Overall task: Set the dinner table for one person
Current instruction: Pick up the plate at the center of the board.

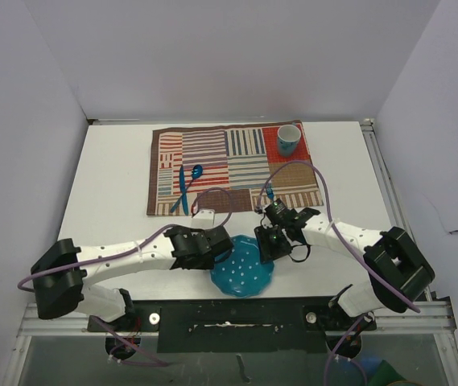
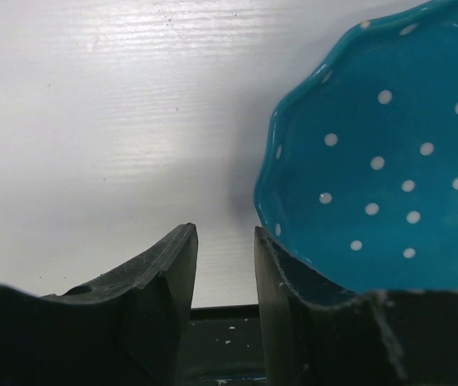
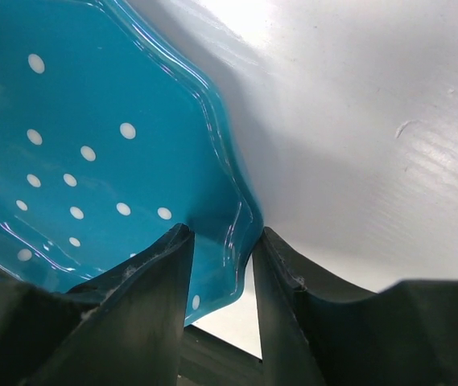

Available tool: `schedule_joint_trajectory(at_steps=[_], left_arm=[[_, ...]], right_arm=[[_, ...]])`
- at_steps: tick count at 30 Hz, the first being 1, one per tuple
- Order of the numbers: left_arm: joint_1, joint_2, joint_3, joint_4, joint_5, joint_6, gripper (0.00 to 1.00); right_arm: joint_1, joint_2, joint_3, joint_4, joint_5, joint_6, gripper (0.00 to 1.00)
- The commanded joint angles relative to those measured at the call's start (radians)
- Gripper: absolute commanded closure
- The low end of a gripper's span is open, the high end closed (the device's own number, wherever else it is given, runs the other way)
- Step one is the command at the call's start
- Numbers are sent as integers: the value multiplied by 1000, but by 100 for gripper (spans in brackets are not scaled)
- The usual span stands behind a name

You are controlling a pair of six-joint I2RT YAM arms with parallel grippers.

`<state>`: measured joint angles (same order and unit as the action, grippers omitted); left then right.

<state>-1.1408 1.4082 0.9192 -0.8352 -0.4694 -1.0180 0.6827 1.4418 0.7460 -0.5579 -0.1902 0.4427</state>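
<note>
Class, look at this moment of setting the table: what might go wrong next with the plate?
1. The right gripper straddles only the thin wavy rim of the plate; lifted, it may tip or slip.
2. The left gripper has bare table between its fingers, so it may nudge the plate, which lies near the front edge.

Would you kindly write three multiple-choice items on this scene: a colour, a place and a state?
1. The plate is: A red; B teal with white dots; C plain white.
2. The cup stands: A on the plate; B on the mat's far right corner; C on the mat's near left corner.
3. The cup is: A upright; B on its side; C upside down.
B, the dots show in every view; B, the top view shows it there; A, its open mouth faces up.
</note>
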Motion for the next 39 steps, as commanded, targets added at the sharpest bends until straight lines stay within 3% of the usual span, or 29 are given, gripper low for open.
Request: schedule_joint_trajectory(at_steps=[1, 7, 23, 30, 39], left_arm=[[-28, -101, -42, 41, 6, -71, 65], [-33, -171, -149, 163, 60, -103, 65], [-32, -169, -245, 375, 103, -124, 66], [-32, -124, -258, 392, 129, -144, 66], [-32, -124, -308, 488, 143, -163, 67]], right_arm=[[18, -3, 39, 6, -6, 17, 64], [23, -11, 50, -4, 3, 20, 64], [28, -2, 46, -3, 5, 21, 64], [29, 1, 42, 1, 6, 22, 65], [31, 11, 30, 7, 7, 24, 87]])
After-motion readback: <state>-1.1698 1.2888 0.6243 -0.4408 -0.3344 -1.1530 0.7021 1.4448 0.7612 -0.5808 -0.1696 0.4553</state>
